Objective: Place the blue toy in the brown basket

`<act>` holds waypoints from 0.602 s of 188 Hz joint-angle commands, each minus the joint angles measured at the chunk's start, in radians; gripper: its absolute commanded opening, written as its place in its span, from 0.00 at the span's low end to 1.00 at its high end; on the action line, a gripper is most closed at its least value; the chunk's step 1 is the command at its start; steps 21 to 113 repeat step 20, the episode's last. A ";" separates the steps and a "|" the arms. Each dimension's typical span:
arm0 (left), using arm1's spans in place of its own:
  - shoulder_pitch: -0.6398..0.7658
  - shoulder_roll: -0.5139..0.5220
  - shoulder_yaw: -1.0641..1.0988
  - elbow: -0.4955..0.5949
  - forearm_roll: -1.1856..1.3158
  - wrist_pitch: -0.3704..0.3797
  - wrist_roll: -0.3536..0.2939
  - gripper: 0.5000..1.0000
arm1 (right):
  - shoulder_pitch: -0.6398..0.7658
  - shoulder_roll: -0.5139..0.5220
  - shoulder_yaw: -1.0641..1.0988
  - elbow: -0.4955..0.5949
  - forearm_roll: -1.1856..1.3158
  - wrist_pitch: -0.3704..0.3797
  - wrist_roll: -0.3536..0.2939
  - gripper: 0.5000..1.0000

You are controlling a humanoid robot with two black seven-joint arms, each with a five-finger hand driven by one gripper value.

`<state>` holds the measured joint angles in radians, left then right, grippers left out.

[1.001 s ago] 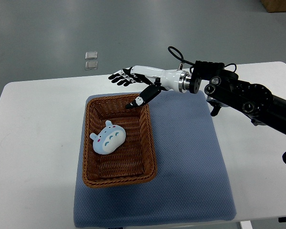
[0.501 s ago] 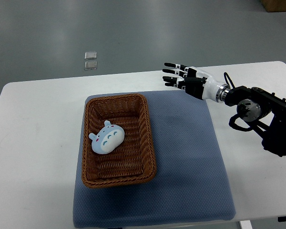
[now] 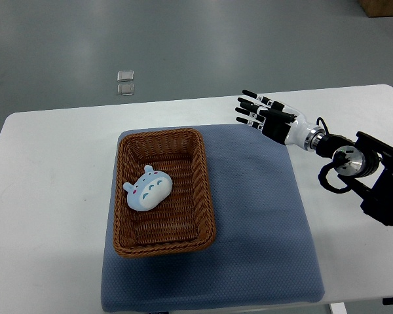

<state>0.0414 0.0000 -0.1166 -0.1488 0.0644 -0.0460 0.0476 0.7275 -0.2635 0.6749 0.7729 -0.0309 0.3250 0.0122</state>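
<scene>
The toy (image 3: 148,190) was pale blue with a white face patch, small pink marks and dark dots. The basket (image 3: 205,196) was brown woven wicker. The mat (image 3: 262,216) was grey-blue with a fine dotted texture. The table (image 3: 52,196) was white. The right hand (image 3: 265,116) was white with black finger segments; its arm (image 3: 373,176) was black. The floor (image 3: 183,46) was grey.
</scene>
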 commanded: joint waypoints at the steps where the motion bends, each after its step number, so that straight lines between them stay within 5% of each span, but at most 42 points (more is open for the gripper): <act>1: 0.000 0.000 0.000 0.000 0.000 0.000 0.000 1.00 | 0.001 0.003 0.000 0.000 0.000 0.017 0.002 0.82; 113: 0.000 0.000 0.000 0.000 0.000 0.000 0.000 1.00 | -0.002 0.012 0.000 0.003 -0.003 0.016 0.002 0.83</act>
